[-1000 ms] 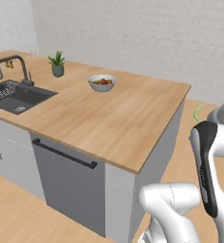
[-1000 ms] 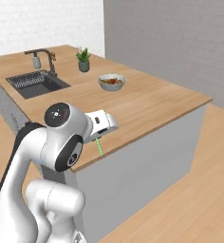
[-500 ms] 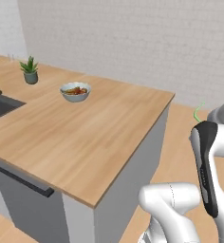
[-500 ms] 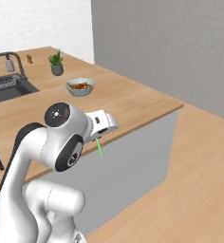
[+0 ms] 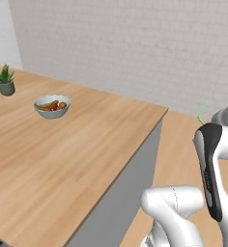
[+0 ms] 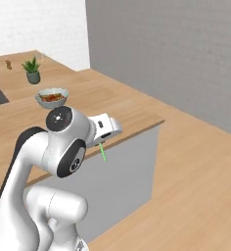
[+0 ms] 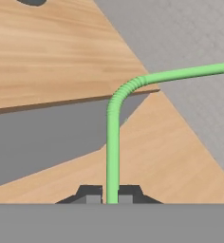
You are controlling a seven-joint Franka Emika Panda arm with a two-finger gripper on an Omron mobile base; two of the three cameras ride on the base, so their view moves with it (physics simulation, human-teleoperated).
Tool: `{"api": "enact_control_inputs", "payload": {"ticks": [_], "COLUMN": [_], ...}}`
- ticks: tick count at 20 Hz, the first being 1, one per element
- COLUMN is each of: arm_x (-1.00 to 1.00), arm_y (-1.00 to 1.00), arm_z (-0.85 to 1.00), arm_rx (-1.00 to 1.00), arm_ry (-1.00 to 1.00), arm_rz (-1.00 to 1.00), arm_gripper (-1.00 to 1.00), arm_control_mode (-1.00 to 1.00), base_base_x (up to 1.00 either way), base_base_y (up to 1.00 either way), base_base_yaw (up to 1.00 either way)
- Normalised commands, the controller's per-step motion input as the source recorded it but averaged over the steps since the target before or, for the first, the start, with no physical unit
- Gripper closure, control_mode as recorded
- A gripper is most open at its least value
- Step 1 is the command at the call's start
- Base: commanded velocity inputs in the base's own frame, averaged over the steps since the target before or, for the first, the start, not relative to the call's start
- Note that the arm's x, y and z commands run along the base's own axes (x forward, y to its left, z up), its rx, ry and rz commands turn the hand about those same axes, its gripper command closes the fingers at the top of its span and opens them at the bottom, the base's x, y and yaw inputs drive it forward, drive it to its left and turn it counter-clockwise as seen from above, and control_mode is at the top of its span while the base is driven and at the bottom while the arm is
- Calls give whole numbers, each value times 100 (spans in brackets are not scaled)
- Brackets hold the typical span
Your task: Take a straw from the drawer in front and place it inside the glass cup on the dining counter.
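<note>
My gripper (image 7: 112,194) is shut on the lower end of the bright green straw (image 7: 113,137), which rises between the fingers and bends off to the right. In the right base view the gripper (image 6: 101,143) sits at the end of the folded arm, beside the dining counter's (image 6: 112,108) front edge, with a short piece of straw (image 6: 103,152) poking down from it. The straw's curved tip (image 5: 201,115) peeks over the arm in the left base view. The light wooden dining counter (image 5: 87,144) stretches left and ahead. The drawer is out of view.
A white bowl of food (image 5: 51,106) (image 6: 51,97) and a small potted plant (image 5: 5,82) (image 6: 33,71) stand on the counter's far side. The counter ends at a corner (image 5: 162,113); wooden floor (image 6: 196,186) lies to the right, a grey wall behind.
The whole picture has slid left: the base has driven right along the counter, and the sink and tap have almost left the view. The arm keeps its pose, straw still gripped.
</note>
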Motion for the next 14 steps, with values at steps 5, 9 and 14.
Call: {"api": "enact_control_inputs", "payload": {"ticks": [5, 9, 14], "arm_x": [0, 0, 0], "arm_y": [0, 0, 0], "arm_z": [0, 0, 0], "arm_rx": [0, 0, 0], "arm_ry": [0, 0, 0], "arm_rz": [0, 0, 0], "arm_gripper": [100, 100, 100], "arm_control_mode": [100, 100, 100], "base_base_x": [55, 52, 47], "base_base_y": [-70, -72, -75], "base_base_yaw": [10, 11, 12]}}
